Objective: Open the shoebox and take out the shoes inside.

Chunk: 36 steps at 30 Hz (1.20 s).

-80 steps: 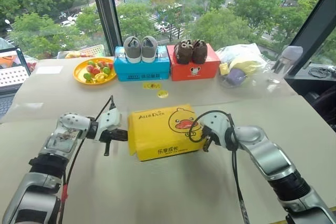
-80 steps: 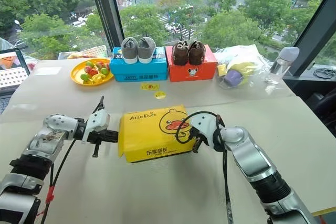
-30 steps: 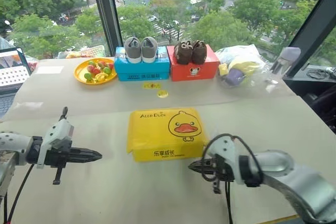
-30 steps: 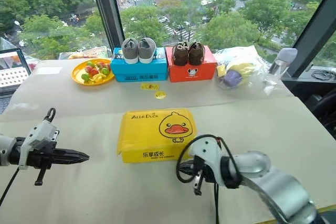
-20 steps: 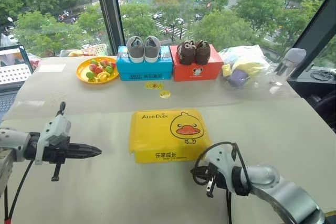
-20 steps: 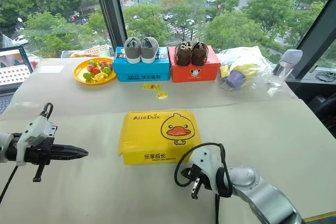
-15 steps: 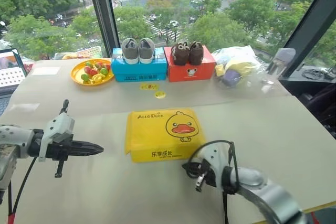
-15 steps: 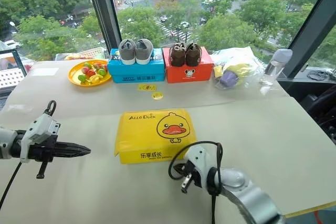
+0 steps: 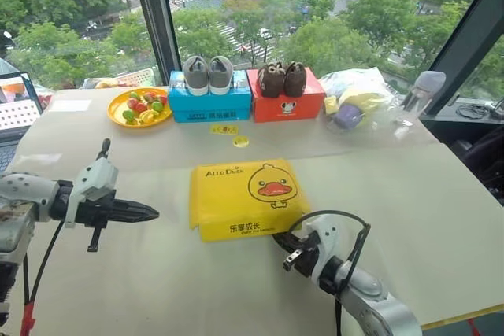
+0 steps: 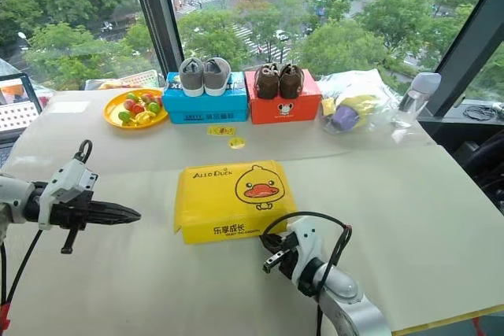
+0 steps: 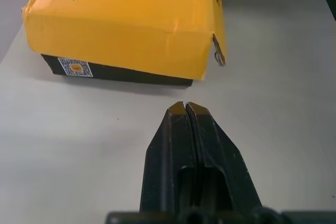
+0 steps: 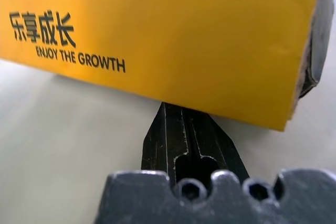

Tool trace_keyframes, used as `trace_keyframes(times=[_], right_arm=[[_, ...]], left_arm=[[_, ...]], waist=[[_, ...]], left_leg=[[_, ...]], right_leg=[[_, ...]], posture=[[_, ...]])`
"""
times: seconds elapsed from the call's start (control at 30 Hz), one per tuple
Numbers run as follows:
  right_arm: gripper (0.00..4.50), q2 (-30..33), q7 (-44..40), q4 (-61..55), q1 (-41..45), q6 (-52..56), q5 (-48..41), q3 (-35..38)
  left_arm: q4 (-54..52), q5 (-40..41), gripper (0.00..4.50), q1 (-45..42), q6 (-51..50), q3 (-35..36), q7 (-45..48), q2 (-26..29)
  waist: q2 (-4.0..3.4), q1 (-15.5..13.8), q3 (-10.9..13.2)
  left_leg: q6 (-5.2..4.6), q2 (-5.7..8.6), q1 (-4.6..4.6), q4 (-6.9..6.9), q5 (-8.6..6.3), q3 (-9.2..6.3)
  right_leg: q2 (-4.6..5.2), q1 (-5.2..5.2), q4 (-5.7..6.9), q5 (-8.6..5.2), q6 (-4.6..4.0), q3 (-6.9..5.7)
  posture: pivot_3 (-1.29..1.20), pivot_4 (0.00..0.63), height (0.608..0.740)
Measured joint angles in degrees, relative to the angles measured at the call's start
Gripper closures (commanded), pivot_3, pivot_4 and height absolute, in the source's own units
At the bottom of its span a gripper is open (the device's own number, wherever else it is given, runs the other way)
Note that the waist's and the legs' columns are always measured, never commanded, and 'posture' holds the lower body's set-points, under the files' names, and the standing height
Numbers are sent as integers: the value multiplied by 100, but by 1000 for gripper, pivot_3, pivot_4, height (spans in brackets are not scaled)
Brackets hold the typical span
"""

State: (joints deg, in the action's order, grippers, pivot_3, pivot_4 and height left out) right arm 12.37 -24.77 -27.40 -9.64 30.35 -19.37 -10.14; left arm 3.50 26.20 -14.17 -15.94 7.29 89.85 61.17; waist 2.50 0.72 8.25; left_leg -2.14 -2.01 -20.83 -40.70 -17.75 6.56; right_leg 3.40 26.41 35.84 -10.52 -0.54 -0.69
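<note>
The shoebox (image 9: 246, 194) lies shut in the middle of the table, its yellow lid showing the duck face. The shoes are hidden. My left gripper (image 9: 154, 212) is shut and empty, level, pointing at the box's left end across a gap. The left wrist view shows its closed fingertips (image 11: 185, 106) short of the box's dark side (image 11: 121, 73). My right gripper (image 9: 277, 238) is shut at the box's front right corner. In the right wrist view its tip (image 12: 174, 109) sits right under the lower edge of the yellow lid flap (image 12: 157, 30).
Along the window stand a blue box (image 9: 211, 104) with grey shoes and a red box (image 9: 287, 104) with brown shoes. A yellow fruit plate (image 9: 140, 108) and a laptop (image 9: 17, 104) are at far left, a plastic bag (image 9: 358, 100) and a bottle (image 9: 424, 88) at far right.
My right gripper has sunk, turned and moved from the right end to the box's front right corner. The left gripper has crept slightly toward the box. The lid stays shut.
</note>
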Motion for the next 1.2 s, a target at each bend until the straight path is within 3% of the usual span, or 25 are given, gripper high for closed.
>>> trace_keyframes(times=[0.17,0.33,0.6,0.9,1.0,1.2], right_arm=[[4469,-31,-2,-416,196,61,-376,180],[4469,414,-237,-997,360,387,-835,199],[4469,450,159,-832,1564,673,-1046,633],[4469,827,-50,1426,4018,478,-543,901],[4469,805,-286,2158,4720,326,-384,826],[4469,678,-715,4153,5957,-233,557,38]], left_arm=[[150,-40,4469,-105,82,-72,83,0],[191,-50,4469,-132,87,-86,87,0],[116,-66,4469,-28,86,-57,49,1],[-71,-9,4469,182,66,60,-94,2],[-97,-6,4469,201,65,69,-123,-1],[-168,19,4469,265,64,76,-189,-32]], waist=[[-2,-4,6],[-2,-8,7],[-3,0,9],[-6,8,24],[-9,11,26],[-11,56,27]], left_leg=[[0,2,-4,-1,0,-3],[-2,3,-3,-2,-1,-5],[-2,4,-2,-1,0,-6],[-4,9,-32,-1,-1,-1],[-4,10,-39,1,-1,0],[-7,9,-47,2,-2,5]], right_leg=[[0,3,0,-2,3,0],[1,-1,-3,-4,5,-1],[0,0,-2,-3,5,-1],[-1,32,1,21,-31,-1],[-3,41,4,36,-7,-2],[-2,47,1,36,-5,-4]], posture=[[0,150,731],[0,150,731],[0,150,731],[0,150,731],[0,150,731],[0,150,731]])
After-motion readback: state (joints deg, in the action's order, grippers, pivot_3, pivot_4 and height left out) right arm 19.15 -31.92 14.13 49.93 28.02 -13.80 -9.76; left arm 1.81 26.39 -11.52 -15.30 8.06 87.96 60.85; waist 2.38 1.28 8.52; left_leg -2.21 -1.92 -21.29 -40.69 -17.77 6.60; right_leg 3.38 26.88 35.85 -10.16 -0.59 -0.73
